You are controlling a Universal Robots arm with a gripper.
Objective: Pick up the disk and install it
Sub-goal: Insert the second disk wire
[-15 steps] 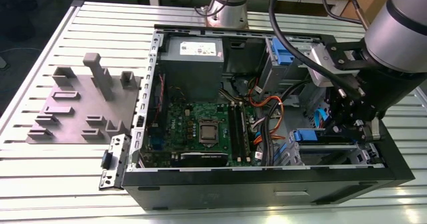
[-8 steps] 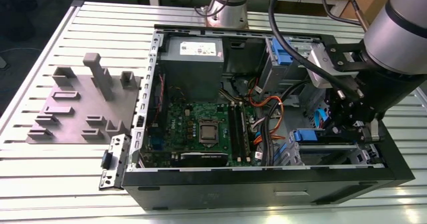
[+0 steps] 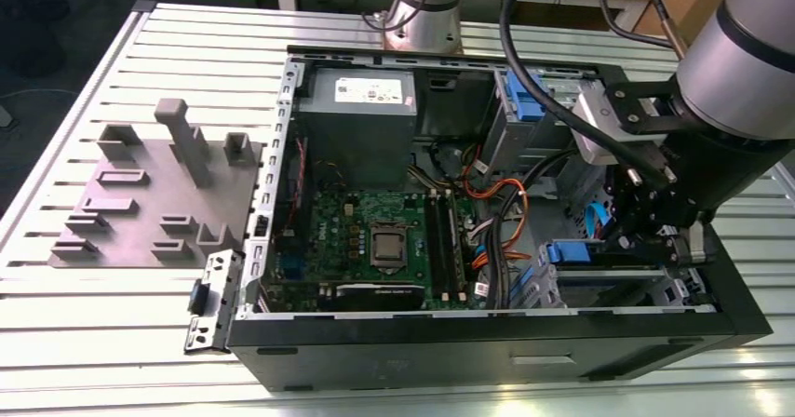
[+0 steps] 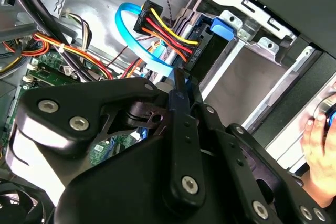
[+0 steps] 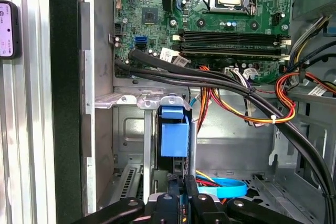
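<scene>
Silver-grey hard disk (image 5: 174,139) in blue plastic carrier is seen lodged in its bay, seating judged unfinished; pincer (image 5: 184,187) drawn narrow, square push called for.

The disk (image 5: 174,135) stands on edge in a slot of the metal drive cage (image 5: 128,129), seated deep enough that mostly its end shows. That end is a blue plastic carrier face, a small latch tab beside a square blue panel, with the dark drive body behind it. In the exterior view the disk (image 3: 574,252) lies low inside the computer case (image 3: 497,338), toward the exterior view's right, close to the case's near wall.
</scene>
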